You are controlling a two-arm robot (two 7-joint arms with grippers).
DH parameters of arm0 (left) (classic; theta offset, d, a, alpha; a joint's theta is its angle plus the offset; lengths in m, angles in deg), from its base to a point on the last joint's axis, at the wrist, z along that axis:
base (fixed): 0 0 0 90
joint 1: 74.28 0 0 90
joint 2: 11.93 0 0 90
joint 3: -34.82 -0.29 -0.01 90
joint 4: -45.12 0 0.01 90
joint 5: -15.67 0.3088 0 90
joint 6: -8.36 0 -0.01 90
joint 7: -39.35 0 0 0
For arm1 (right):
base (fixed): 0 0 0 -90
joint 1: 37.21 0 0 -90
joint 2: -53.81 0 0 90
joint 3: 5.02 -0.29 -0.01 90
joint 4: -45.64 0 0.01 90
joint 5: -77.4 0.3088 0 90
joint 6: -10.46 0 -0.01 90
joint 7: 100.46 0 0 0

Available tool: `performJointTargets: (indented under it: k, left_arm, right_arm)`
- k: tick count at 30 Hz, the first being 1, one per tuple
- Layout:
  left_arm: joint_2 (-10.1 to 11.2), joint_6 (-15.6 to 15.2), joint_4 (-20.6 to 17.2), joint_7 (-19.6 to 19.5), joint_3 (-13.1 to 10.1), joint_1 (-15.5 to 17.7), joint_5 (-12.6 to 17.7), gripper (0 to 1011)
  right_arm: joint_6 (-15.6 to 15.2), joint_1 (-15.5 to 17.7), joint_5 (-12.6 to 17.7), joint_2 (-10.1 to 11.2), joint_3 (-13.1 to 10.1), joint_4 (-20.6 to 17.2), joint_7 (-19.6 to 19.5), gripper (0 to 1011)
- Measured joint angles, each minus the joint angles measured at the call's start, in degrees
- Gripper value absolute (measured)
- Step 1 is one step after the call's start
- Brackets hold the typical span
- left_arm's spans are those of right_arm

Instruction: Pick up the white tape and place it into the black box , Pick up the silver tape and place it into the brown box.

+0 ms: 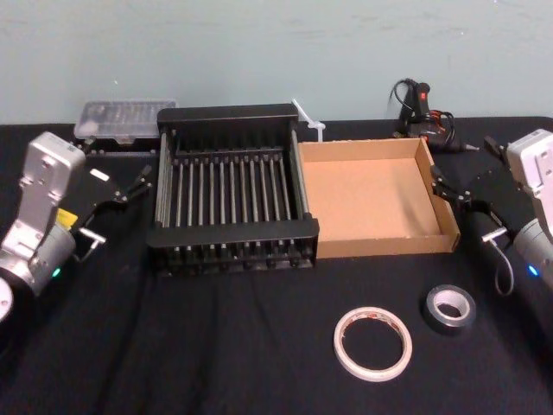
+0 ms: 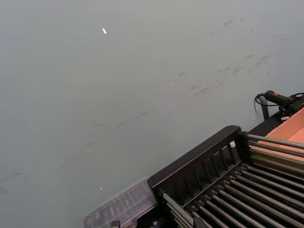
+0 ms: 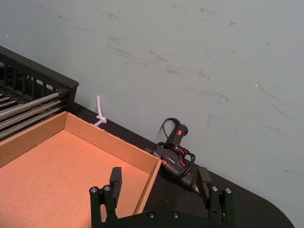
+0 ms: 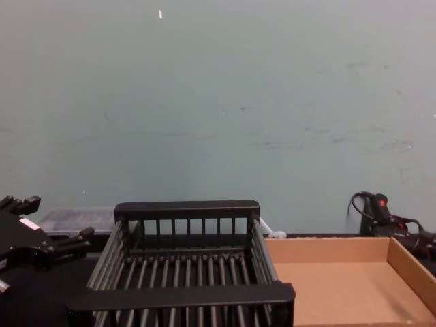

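The white tape [image 1: 372,343], a ring with red marks, lies flat on the black cloth near the front, right of centre. Just right of it and slightly farther back lies the silver tape [image 1: 449,308], a squat dark grey roll with a pale core. The black box [image 1: 233,233] stands at mid-table with nothing in it. The brown box [image 1: 380,246] touches its right side and is bare inside. My left gripper [image 1: 121,212] hangs open left of the black box. My right gripper [image 1: 458,207] hovers open by the brown box's right wall [image 3: 147,183], nothing between its fingers [image 3: 115,178].
A clear plastic case [image 1: 125,119] sits behind the black box at the back left. A black glue gun with a coiled cord [image 1: 423,112] lies at the back right, and a white zip tie [image 1: 307,117] between the boxes' far corners. A wall stands right behind the table.
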Motion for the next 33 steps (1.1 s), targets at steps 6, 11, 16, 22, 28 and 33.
performJointTargets:
  k: [6,11,16,22,28,33]
  left_arm:
    - [0.0,0.0,0.0,0.0,0.0,0.0,0.0,1002]
    - [0.0,0.0,0.0,0.0,0.0,0.0,0.0,1001]
    - [0.0,0.0,0.0,0.0,0.0,0.0,0.0,1001]
    - [0.0,0.0,0.0,0.0,0.0,0.0,0.0,1001]
    - [0.0,0.0,0.0,0.0,0.0,0.0,0.0,1002]
    - [0.0,0.0,0.0,0.0,0.0,0.0,0.0,1001]
  right_arm:
    - [0.0,0.0,0.0,0.0,0.0,0.0,0.0,1002]
    - [0.0,0.0,0.0,0.0,0.0,0.0,0.0,1000]
    - [0.0,0.0,0.0,0.0,0.0,0.0,0.0,1002]
    - [0.0,0.0,0.0,0.0,0.0,0.0,0.0,1002]
    - [-0.2,0.1,0.0,-0.2,-0.8,0.0,0.4,1000]
    - [-0.6,1.0,0.0,-0.1,-2.0,-1.0,1.0,1002]
